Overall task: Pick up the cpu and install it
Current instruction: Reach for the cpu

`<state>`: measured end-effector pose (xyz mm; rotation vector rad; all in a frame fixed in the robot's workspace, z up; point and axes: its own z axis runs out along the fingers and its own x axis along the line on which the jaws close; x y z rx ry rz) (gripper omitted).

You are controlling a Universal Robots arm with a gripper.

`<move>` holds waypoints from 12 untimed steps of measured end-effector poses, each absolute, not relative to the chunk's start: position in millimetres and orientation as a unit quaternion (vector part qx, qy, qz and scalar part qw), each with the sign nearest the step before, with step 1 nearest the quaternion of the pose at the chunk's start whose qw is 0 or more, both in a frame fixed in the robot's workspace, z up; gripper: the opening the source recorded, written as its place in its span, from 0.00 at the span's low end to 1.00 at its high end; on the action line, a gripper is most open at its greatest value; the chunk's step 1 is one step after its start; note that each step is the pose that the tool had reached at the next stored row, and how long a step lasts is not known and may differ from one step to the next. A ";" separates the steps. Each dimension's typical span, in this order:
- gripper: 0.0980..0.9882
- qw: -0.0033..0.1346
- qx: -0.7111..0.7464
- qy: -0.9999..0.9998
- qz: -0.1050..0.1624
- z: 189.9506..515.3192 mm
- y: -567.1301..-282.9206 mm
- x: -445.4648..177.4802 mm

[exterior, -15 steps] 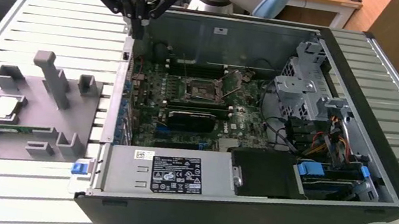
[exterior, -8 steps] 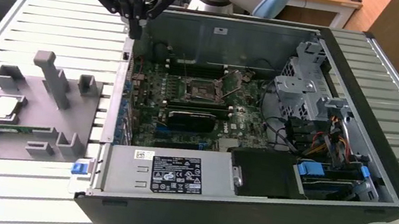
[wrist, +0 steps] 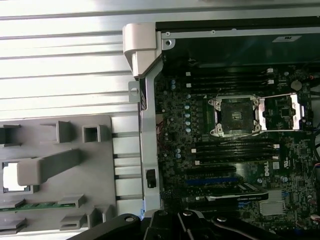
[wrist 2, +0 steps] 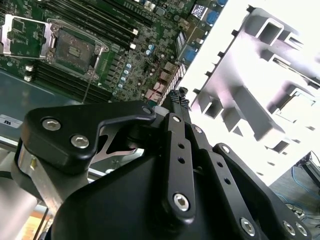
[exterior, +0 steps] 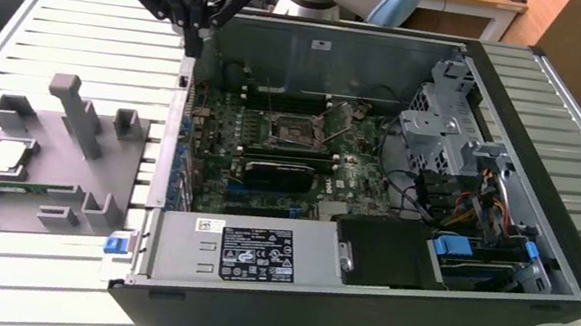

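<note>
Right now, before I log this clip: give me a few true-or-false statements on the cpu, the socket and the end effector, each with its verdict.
1. The cpu sits in the motherboard socket. False: the cpu lies on the grey fixture beside the case.
2. The socket is empty, with its cover frame flipped open. True.
3. The end effector grips the cpu. False: the end effector is shut on nothing and hangs over the case's wall on the exterior view's left.
4. A green memory stick lies on the fixture next to the cpu. True.
</note>
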<state>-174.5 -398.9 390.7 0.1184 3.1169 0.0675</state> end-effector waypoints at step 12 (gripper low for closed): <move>0.01 0.010 0.038 0.999 0.022 390.0 -398.9 -177.8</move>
